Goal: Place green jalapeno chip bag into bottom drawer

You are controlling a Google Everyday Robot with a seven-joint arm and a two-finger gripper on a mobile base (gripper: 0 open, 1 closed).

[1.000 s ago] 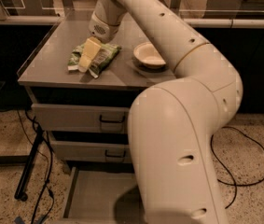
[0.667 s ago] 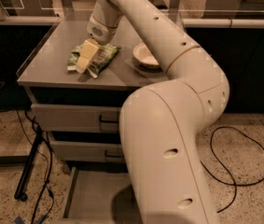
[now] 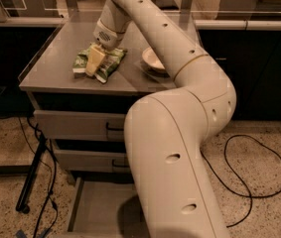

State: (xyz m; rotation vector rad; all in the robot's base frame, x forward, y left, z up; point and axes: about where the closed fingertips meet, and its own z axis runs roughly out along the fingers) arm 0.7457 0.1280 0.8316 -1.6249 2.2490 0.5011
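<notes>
The green jalapeno chip bag point(image 3: 111, 59) lies crumpled on the grey cabinet top point(image 3: 55, 58), left of centre. My gripper point(image 3: 95, 63) reaches down from the arm's wrist point(image 3: 109, 31) and sits right on the bag's middle, touching it. The bag rests on the surface, not lifted. The bottom drawer point(image 3: 96, 213) stands pulled out at floor level below the cabinet, its flat floor bare; my arm's large lower segment point(image 3: 179, 182) hides its right part.
A cream round bowl point(image 3: 151, 59) sits on the cabinet top just right of the bag. Two upper grey drawers point(image 3: 75, 125) with black handles are closed. A black stand leg point(image 3: 31, 182) and cables point(image 3: 259, 182) lie on the speckled floor either side.
My arm's big lower segment has swung left across the view. The gripper has come down onto the bag, which has not visibly moved.
</notes>
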